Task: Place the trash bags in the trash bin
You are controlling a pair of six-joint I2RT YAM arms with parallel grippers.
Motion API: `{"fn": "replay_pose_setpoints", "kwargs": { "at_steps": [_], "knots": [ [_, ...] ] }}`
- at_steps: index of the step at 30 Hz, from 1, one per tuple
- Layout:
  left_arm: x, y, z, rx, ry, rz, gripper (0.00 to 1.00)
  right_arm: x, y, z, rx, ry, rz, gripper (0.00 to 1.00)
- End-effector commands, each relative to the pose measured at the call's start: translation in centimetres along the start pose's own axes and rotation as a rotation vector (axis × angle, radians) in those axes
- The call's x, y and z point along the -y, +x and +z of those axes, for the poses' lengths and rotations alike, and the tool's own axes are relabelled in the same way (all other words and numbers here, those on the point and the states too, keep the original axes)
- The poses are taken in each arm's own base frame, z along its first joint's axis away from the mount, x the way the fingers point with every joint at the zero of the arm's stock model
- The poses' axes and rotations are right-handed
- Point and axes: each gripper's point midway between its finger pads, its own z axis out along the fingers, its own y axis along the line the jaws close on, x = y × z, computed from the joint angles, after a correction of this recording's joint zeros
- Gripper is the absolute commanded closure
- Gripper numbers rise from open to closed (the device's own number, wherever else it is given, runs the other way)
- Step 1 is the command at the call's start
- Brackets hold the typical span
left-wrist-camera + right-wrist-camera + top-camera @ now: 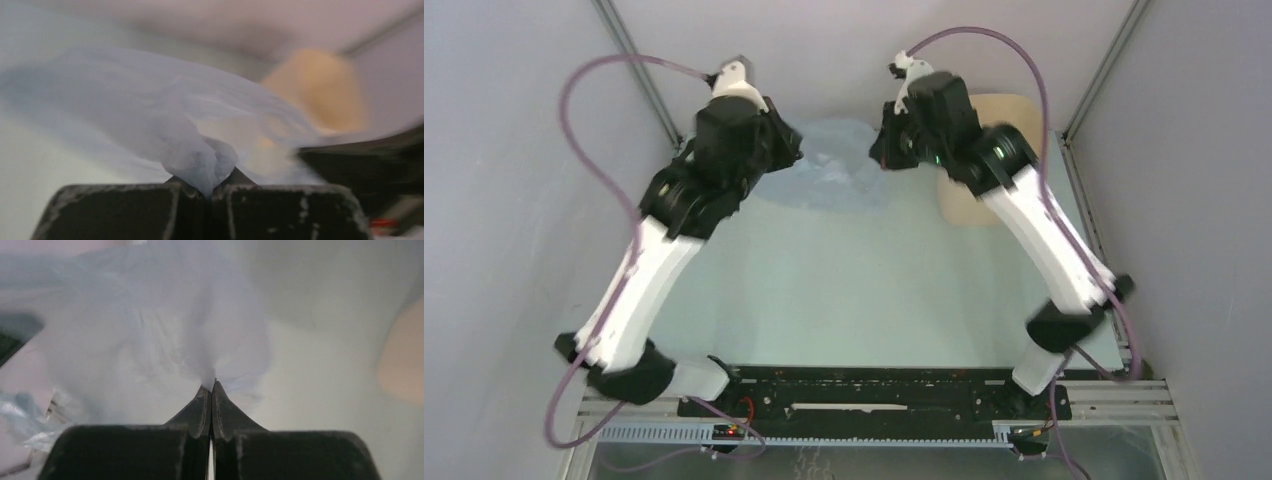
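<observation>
The pale-blue translucent trash bag (pixel 834 165) is stretched between my two grippers at the far middle of the table. My left gripper (pixel 786 150) is shut on a bunched edge of the bag (pixel 200 165). My right gripper (pixel 882 152) is shut on the opposite edge of the bag (pixel 200 347). The beige trash bin (pixel 1004 115) stands at the far right, mostly hidden behind my right arm. It shows blurred in the left wrist view (pixel 325 90) and at the right edge of the right wrist view (pixel 405 357).
Grey enclosure walls stand on the left, right and back, with metal corner posts (pixel 639 75). The pale table surface (pixel 844 290) spreads between the arms. A black rail (pixel 874 395) runs along the near edge.
</observation>
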Motion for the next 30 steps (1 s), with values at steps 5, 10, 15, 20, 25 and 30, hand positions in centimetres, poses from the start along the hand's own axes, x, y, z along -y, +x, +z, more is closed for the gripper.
{"fn": "replay_pose_setpoints", "kwargs": {
  "at_steps": [5,10,15,20,25,30],
  "knots": [
    [-5.3,7.8,-7.8,0.120,0.121,0.010,1.00,-2.6,8.0,-10.3,0.305,-0.045,-0.247,1.00],
    [-15.5,29.1,-2.2,-0.445,-0.130,-0.036,1.00,6.0,24.9,-0.8,-0.191,0.127,-0.138,1.00],
    [-14.7,24.9,-1.5,-0.361,-0.109,-0.014,1.00,5.1,25.1,-0.2,-0.263,0.075,-0.148,1.00],
    [-5.7,4.8,-5.8,-0.047,0.056,-0.034,1.00,0.5,8.6,-6.6,0.020,-0.006,-0.146,1.00],
    [1.3,-10.5,-19.3,0.348,0.329,-0.015,1.00,-7.0,-2.0,-18.5,0.332,-0.207,-0.194,1.00],
    [-4.9,-1.8,-13.6,0.244,0.154,0.009,1.00,-6.8,4.0,-14.6,0.319,-0.208,-0.239,1.00]
  ]
}}
